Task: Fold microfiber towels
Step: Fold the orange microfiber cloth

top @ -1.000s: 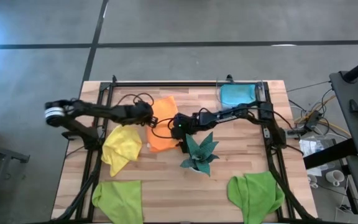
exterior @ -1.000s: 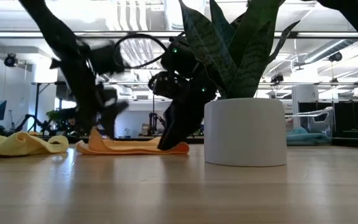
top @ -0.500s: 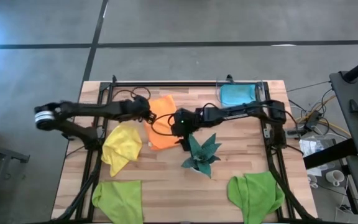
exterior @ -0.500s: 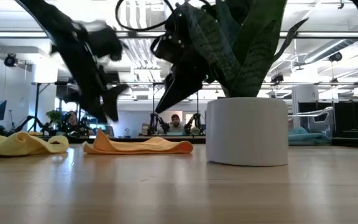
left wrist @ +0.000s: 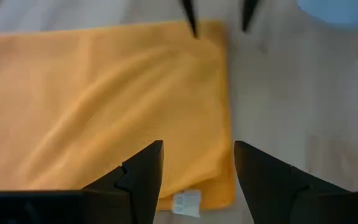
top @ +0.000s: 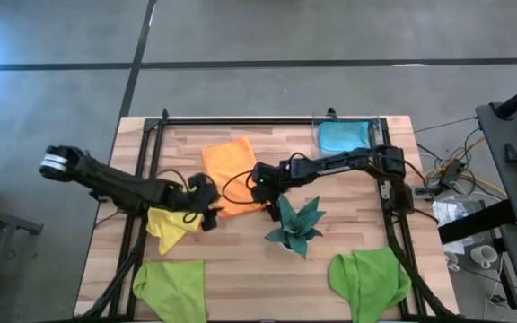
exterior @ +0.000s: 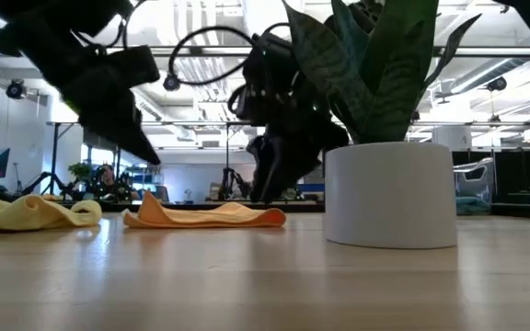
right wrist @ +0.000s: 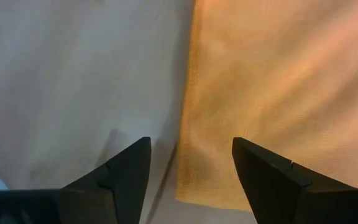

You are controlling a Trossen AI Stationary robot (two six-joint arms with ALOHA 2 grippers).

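The orange towel (top: 227, 170) lies flat on the wooden table (top: 330, 193), left of the middle. In the left wrist view the orange towel (left wrist: 117, 106) has a white label (left wrist: 186, 203) at one corner. My left gripper (top: 210, 210) hangs open over the towel's near-left corner, beside the yellow towel (top: 172, 224). Its fingers (left wrist: 143, 177) stand apart above the cloth. My right gripper (top: 258, 179) hovers open over the towel's right edge (right wrist: 188, 112), half over bare wood. The low view shows the right gripper (exterior: 267, 179) just above the cloth (exterior: 205, 216).
A potted plant with dark spiky leaves (top: 293, 224) in a white pot (exterior: 389, 193) stands close to the right gripper, on its near side. A light blue towel (top: 341, 136) lies at the far right. Two lime green towels (top: 170, 287) (top: 371, 278) lie along the near edge.
My left gripper has swung from the orange towel's far-left part toward the table's near edge, rising and rolling, and now hangs over the towel's near-left corner. My right gripper has lifted a little off the towel's right edge. The towel lies still.
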